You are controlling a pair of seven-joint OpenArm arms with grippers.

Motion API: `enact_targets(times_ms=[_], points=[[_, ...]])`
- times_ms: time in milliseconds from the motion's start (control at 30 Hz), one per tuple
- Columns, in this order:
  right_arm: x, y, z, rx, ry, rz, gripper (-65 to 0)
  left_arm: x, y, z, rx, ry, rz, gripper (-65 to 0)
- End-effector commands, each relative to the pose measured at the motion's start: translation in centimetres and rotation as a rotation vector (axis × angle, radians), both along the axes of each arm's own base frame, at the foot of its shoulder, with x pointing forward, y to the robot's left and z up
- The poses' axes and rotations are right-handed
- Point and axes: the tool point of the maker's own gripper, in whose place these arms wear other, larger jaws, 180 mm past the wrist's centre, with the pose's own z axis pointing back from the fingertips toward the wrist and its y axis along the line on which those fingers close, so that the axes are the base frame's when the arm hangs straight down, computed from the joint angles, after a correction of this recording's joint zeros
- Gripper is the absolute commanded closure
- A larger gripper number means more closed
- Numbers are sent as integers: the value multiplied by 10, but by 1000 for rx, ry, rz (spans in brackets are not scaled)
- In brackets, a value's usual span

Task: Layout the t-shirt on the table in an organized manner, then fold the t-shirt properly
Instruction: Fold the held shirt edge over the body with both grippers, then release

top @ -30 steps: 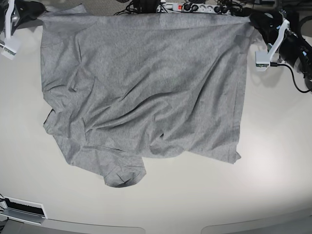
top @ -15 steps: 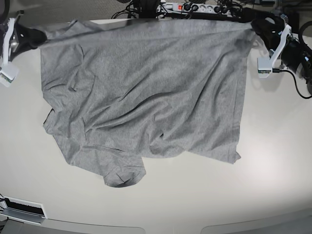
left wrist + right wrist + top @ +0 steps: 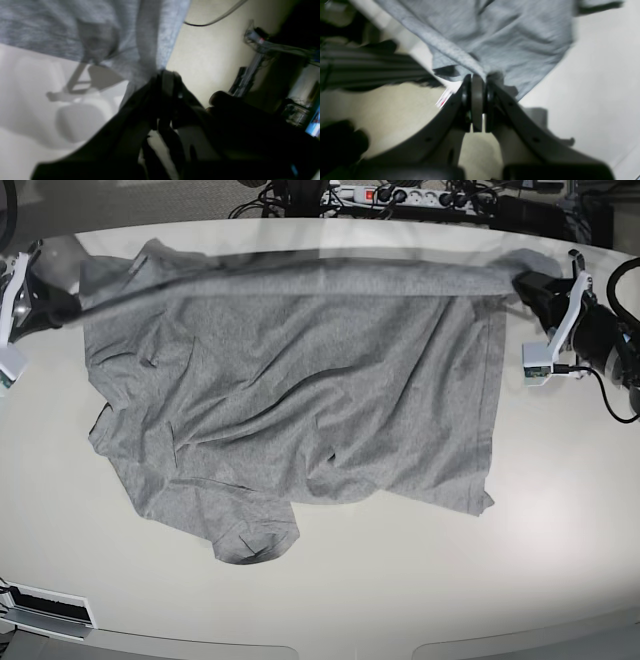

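A heather grey, finely flecked weave is shown by the t-shirt, with no print seen on its upturned side. The table beneath the t-shirt is coloured a glossy off-white. Beyond the t-shirt's far edge, a white power strip with a red switch is seen.

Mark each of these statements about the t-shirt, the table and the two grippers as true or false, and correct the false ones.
1. Both grippers are shut on the t-shirt. True: the left gripper and the right gripper each pinch grey fabric.
2. The t-shirt is folded into a neat rectangle. False: it is spread out and wrinkled.
3. The edge between the grippers is raised off the table. True.
4. Black lettering shows on the shirt. False: only plain grey shows.
5. A power strip lies beyond the table's far edge. True.
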Motion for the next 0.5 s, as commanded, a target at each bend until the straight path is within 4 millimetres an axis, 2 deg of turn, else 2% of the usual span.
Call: enact_targets(times_ms=[0,233,467], points=[[8,-1,9,-1,-41,7,0,12,7,4,27,-57,-9,0],[13,2,13,21,-70,0,0,48,19,-11,159,-232,80,0],[25,3,20,27,-118,-5,0,57,18,-10,163,-264,91,0]])
